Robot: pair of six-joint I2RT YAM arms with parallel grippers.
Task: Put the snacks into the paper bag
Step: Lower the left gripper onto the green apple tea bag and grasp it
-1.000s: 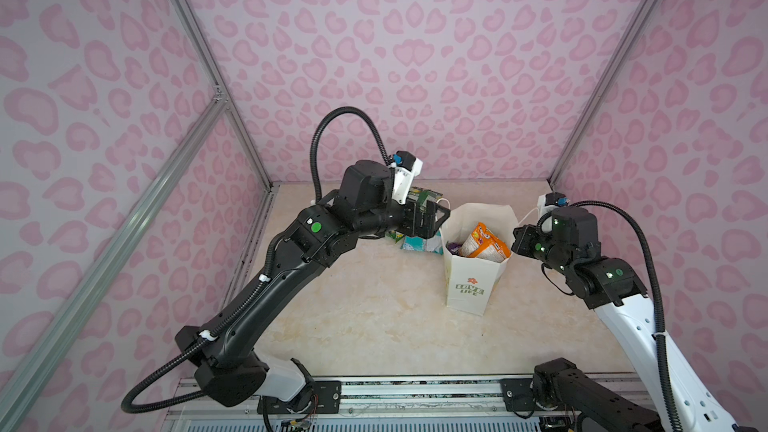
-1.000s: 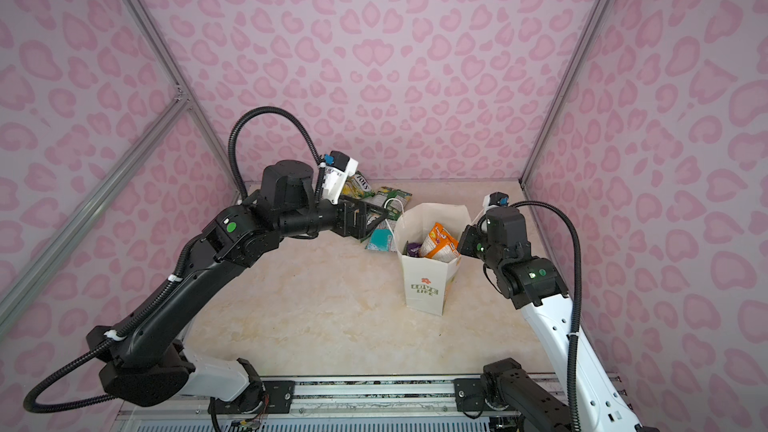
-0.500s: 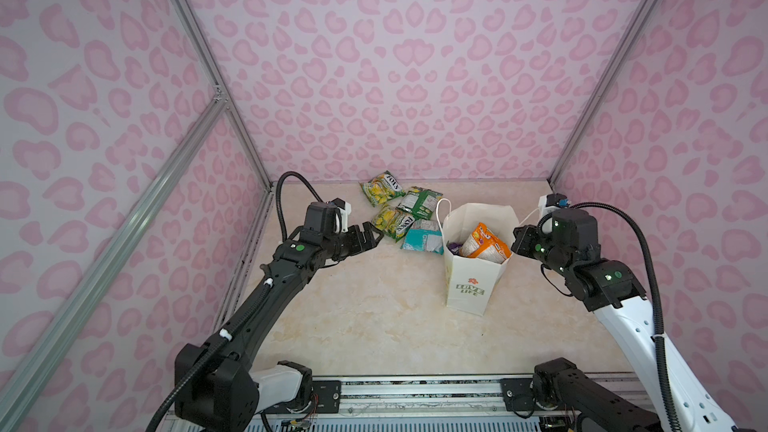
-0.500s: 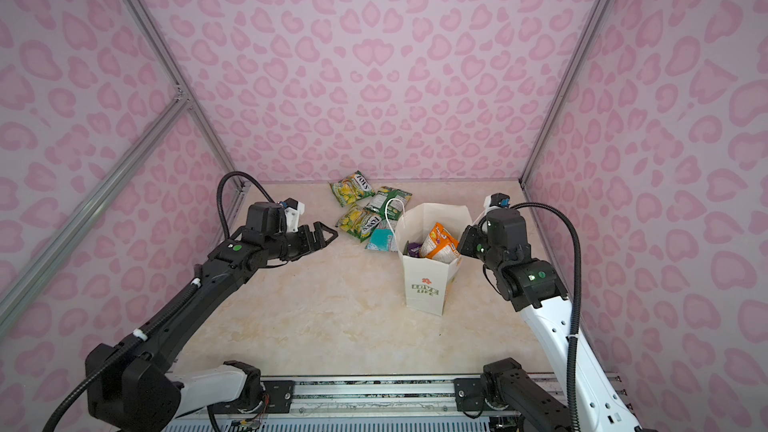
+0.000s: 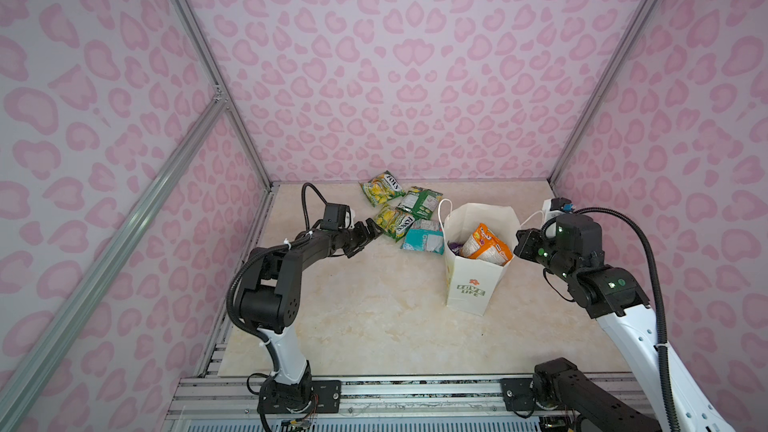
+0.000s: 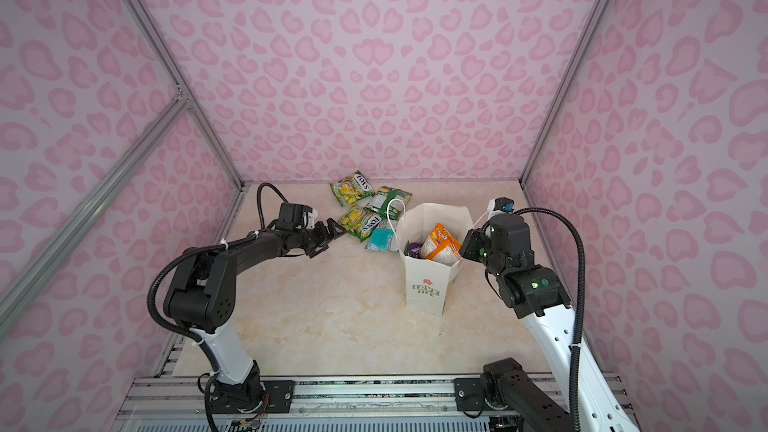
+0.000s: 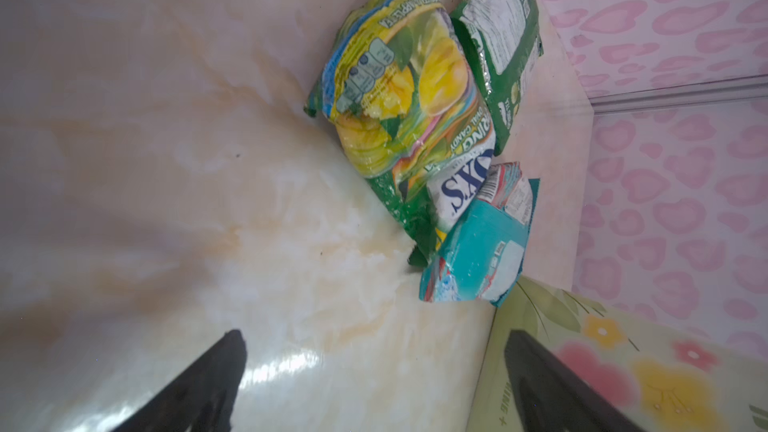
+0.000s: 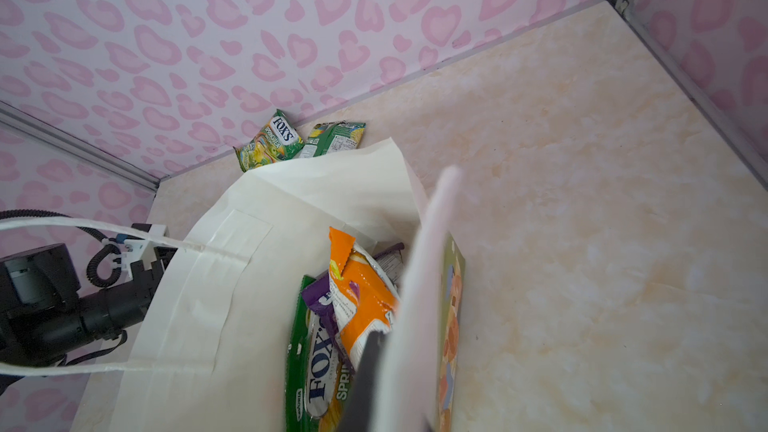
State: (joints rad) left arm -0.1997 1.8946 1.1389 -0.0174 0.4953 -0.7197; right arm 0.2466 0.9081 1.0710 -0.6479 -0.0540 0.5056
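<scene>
Hovering my left claw point(image 5: 365, 238) spread wide just short of the green-yellow FOX'S packet point(image 5: 394, 222), my right claw point(image 5: 516, 245) pinching the right-hand rim of the paper bag point(image 5: 469, 288)

We're in a robot lab test booth, pink heart-print panel walls point(image 5: 395, 76) on three sides, bare aluminium framing point(image 5: 124, 234) at the corners, marble-look worktop point(image 5: 374, 305), left arm point(image 5: 270, 284) and right arm point(image 5: 602, 284) bolted to a slotted metal rail point(image 5: 415, 388) in front
</scene>
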